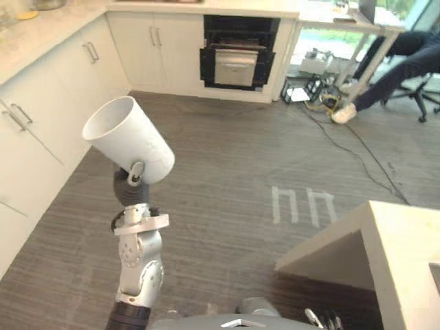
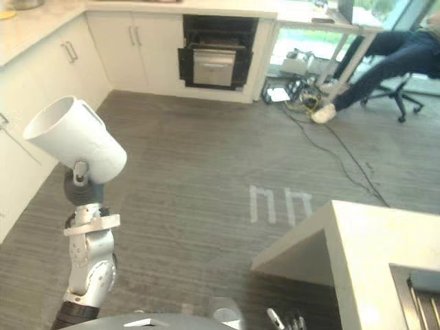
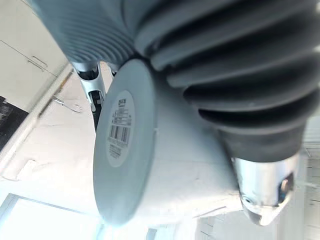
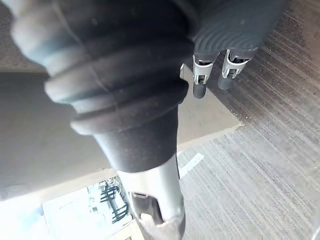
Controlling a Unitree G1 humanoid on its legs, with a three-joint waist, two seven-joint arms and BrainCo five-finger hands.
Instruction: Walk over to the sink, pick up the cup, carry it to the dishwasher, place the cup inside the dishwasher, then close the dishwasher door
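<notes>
Left wrist view: cup (image 3: pixel 165 165) in hand (image 3: pixel 240 100)

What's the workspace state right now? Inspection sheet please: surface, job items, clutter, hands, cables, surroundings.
surface: grey plank floor with pale tape marks on it.
job's things: white cup, tilted, in the left hand; dishwasher in the far cabinets, looks open.
clutter: small gear under a desk.
hands: left hand curled round the cup; right hand relaxed, holding nothing, by the island counter.
cables: thin dark cables across the floor, far right.
surroundings: white cabinets at left; a seated person far right.
</notes>
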